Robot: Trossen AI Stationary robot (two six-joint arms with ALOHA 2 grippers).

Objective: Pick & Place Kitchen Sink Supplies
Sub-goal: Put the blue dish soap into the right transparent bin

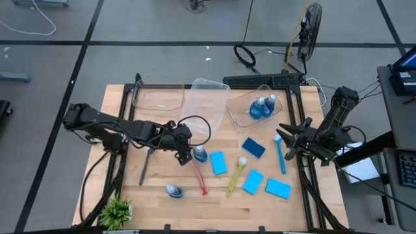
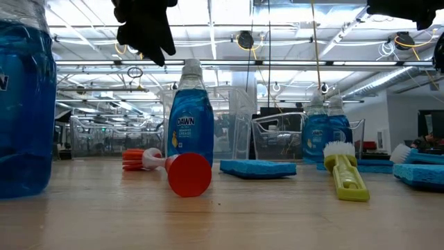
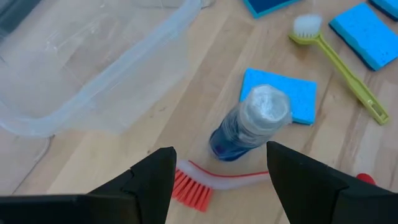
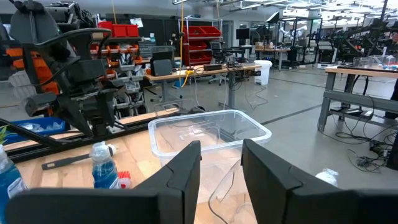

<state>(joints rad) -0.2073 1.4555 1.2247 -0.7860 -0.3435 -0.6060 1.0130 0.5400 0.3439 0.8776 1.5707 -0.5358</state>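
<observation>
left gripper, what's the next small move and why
Probably line up with the bottle, then lower and close. The left gripper is open near an upright bottle, whose cap shows ahead of the right-hand finger, so it looks not yet lined up or gripping. The red brush lies right by the bottle's base, so descend carefully. The right gripper waits aside.

Seen straight down over the worktop [image 1: 162,195], level from its edge, close from the left wrist, and out across the room from the right, with one upright bottle [image 3: 249,127] shared.
</observation>
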